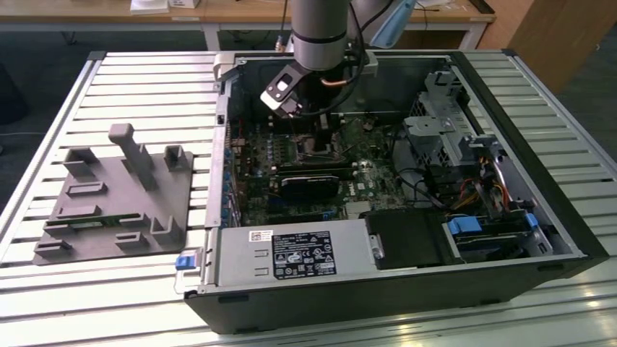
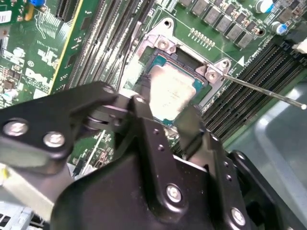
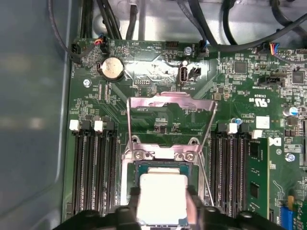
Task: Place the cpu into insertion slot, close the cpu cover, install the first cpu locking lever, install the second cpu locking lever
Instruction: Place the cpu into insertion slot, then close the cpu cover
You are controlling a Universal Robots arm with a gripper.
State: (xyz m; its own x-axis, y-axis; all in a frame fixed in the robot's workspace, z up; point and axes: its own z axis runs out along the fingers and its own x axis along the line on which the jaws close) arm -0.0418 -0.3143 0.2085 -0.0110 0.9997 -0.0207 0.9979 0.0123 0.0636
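While the gripper [image 3: 163, 203] pinches the cpu [image 3: 162, 189] by two opposite edges at the insertion slot [image 2: 184, 60], seated or just above it not discernible, the first wrist view shows the cpu cover [image 3: 170, 103] hinged open beyond, the second wrist view a thin locking lever [image 2: 264, 88] swung clear, with memory slots [image 3: 91, 167] flanking closely.

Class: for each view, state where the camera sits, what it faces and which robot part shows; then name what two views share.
Exterior view: off the arm, looking down into the open computer case; the arm shows.
First wrist view: on the arm, facing the motherboard; the tool holds the cpu.
Second wrist view: on the arm, slanted across the tool's body.
Shared by both wrist views: tool, cpu, motherboard.
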